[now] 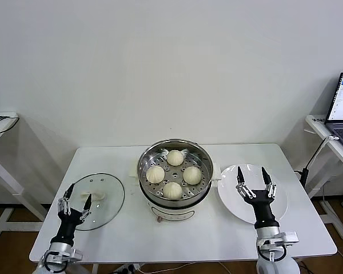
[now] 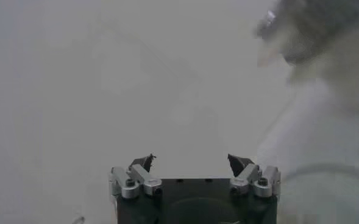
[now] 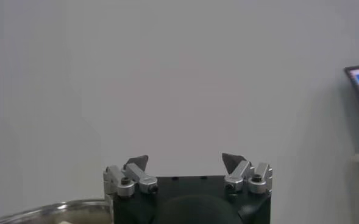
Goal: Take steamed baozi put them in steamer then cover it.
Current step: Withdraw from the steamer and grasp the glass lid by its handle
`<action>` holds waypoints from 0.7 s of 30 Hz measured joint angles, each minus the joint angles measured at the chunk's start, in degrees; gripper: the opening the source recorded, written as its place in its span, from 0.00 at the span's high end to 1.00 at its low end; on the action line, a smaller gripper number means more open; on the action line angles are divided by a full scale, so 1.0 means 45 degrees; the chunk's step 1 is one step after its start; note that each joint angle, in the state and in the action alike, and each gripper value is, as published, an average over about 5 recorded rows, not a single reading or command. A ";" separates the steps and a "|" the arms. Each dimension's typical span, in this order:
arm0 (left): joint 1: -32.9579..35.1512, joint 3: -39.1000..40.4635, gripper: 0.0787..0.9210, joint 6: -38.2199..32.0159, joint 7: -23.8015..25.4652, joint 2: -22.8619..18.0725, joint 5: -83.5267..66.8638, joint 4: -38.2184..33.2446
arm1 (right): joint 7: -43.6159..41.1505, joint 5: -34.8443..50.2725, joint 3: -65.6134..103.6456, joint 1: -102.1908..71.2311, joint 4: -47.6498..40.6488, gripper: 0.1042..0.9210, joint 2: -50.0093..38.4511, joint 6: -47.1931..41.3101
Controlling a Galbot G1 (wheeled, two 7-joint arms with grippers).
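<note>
Steamed baozi [image 1: 172, 173], four cream-white buns, sit in the shiny steel steamer [image 1: 201, 155]; the round glass lid [image 1: 106, 197] lies at its 9 o'clock. Left gripper [image 1: 76, 200] and right gripper [image 1: 254, 184] hold their fingers wide and empty. The smooth lid may slip when grasped.

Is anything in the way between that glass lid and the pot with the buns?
Nothing visible. The glass lid lies flat on the table left of the steamer, bare tabletop between them. The open left gripper is well above the lid.

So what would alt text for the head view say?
Four cream-white buns sit in an uncovered shiny steel steamer pot on a white table. An open left gripper hovers over a round glass lid, an open right gripper over an empty white plate.
</note>
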 measured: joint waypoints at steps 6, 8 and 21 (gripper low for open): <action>-0.0320 -0.0172 0.12 -0.0326 -0.1028 0.0135 0.3047 0.1039 | 0.0149 -0.0185 0.0088 -0.0205 -0.0097 0.12 0.0461 0.0265; -0.0454 -0.0195 0.12 -0.0364 -0.1278 0.0143 0.3716 0.1314 | 0.0179 -0.0238 0.0087 -0.0258 -0.0118 0.12 0.0571 0.0323; -0.1525 -0.0191 0.12 -0.0158 -0.1899 0.0327 0.5887 0.2690 | 0.0273 -0.0495 0.0145 -0.0499 -0.0144 0.12 0.1010 0.0596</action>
